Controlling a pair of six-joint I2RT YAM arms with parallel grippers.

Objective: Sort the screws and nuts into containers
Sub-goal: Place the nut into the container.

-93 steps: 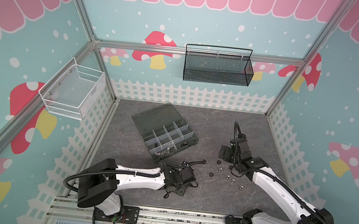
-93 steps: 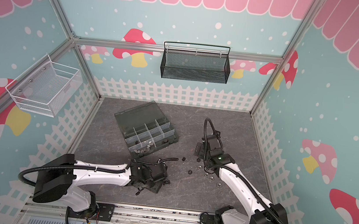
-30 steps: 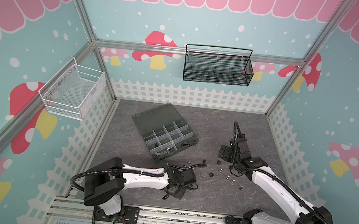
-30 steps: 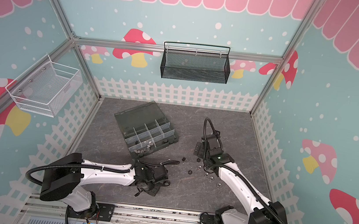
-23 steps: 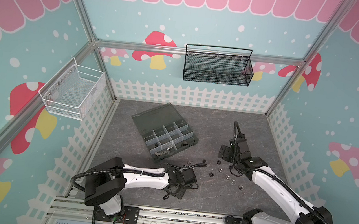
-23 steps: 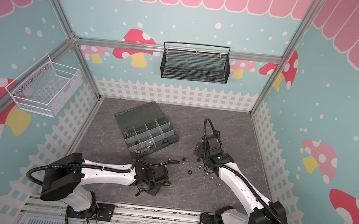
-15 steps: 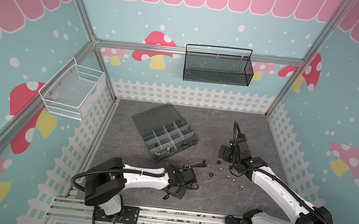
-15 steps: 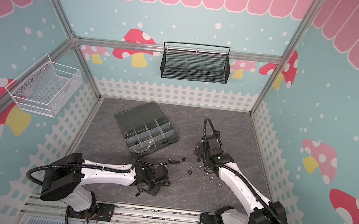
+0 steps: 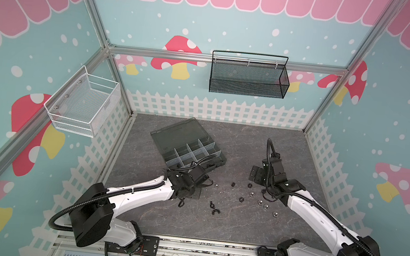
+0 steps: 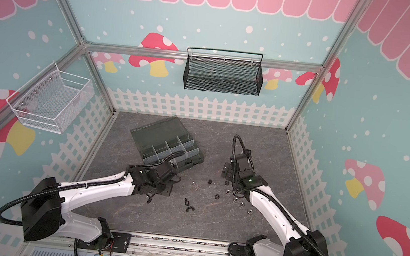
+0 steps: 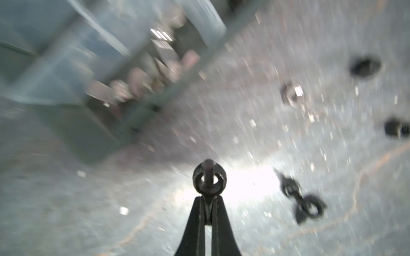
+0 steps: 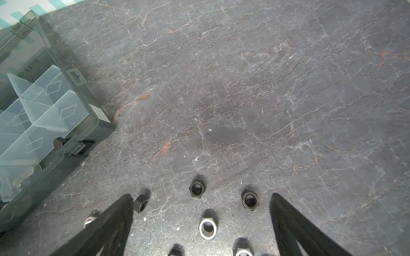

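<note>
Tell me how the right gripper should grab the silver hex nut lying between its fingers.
Probably pinch the silver hex nut across two opposite flat sides, coming straight down from above: it lies flat, hole up, with the open right gripper standing either side.

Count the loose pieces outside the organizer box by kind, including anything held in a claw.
Silver nuts, lying loose: 5
Black hex nuts, lying loose: 4
Black winged nuts, lying loose: 2
Black nut pinched in the left claw: 1
Total: 12
</note>
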